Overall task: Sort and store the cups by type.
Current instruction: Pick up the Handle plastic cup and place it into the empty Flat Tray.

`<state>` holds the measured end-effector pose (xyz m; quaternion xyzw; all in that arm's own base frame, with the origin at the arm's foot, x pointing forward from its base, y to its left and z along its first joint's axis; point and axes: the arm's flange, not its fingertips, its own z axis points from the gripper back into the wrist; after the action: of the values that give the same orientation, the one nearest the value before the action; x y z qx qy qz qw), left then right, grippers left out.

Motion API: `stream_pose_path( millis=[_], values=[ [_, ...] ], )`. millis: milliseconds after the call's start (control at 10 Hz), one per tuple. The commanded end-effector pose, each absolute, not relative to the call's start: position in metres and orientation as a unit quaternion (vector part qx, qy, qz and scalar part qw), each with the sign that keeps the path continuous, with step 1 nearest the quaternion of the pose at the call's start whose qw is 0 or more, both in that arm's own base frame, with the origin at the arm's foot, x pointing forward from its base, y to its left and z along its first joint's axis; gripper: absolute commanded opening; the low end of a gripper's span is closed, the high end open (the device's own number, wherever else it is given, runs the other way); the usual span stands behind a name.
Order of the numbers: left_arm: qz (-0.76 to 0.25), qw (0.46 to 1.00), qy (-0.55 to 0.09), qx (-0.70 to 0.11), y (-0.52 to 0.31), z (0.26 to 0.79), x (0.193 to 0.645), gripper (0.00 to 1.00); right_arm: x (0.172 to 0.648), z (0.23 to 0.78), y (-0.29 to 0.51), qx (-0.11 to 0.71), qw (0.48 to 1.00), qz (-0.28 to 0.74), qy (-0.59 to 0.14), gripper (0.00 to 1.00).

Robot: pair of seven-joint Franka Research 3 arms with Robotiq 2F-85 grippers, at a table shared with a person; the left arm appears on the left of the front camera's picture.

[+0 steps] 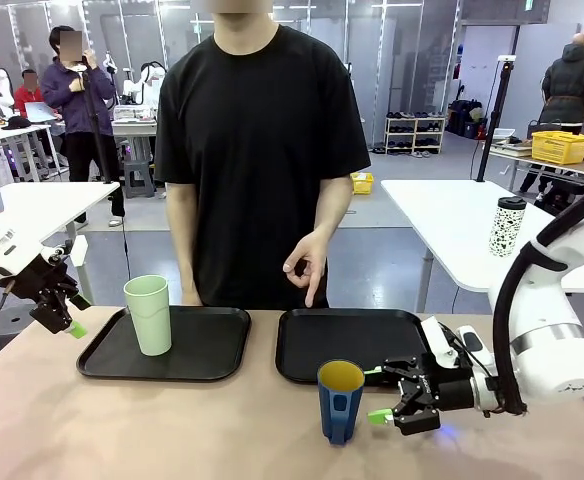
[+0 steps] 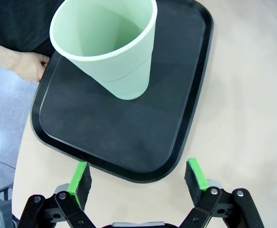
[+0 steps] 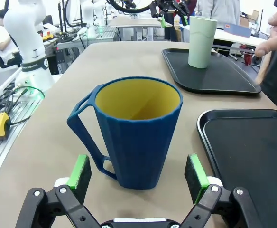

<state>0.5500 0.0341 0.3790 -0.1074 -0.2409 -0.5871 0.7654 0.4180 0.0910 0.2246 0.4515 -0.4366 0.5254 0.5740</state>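
The pale mint-green tumbler (image 1: 149, 315) (image 2: 110, 47) (image 3: 201, 42) stands upright on the left black tray (image 1: 212, 350) (image 2: 119, 137). My left gripper (image 1: 70, 322) (image 2: 141, 178) hovers open just off that tray's left edge, holding nothing. On the bare table in front of the right black tray (image 1: 372, 340) (image 3: 247, 152) stands the dark blue mug (image 1: 340, 400) (image 3: 138, 128), yellow inside, its handle on the left in the right wrist view. My right gripper (image 1: 375, 394) (image 3: 138, 173) is open just to the mug's right at table height, its fingers apart from the mug.
A person stands at the far side, one hand (image 1: 307, 265) hanging with a finger pointed down above the right tray's far rim, the other hand (image 2: 29, 66) by the left tray. A white speckled tumbler (image 1: 508, 226) sits on another table behind.
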Motion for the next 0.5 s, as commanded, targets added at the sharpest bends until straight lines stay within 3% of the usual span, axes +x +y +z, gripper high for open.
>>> stream_pose_path(
  millis=[0, 400],
  values=[
    [-0.593, 0.755, -0.254, -0.119, 0.037, 0.379, 0.553, 1.0, 0.424, 0.217, 0.098, 0.454, 0.554, 0.533, -0.451, 1.0],
    [-0.593, 0.755, -0.254, -0.119, 0.037, 0.379, 0.553, 1.0, 0.428, 0.21, 0.109, 0.469, 0.543, 0.531, -0.45, 1.0]
  ],
)
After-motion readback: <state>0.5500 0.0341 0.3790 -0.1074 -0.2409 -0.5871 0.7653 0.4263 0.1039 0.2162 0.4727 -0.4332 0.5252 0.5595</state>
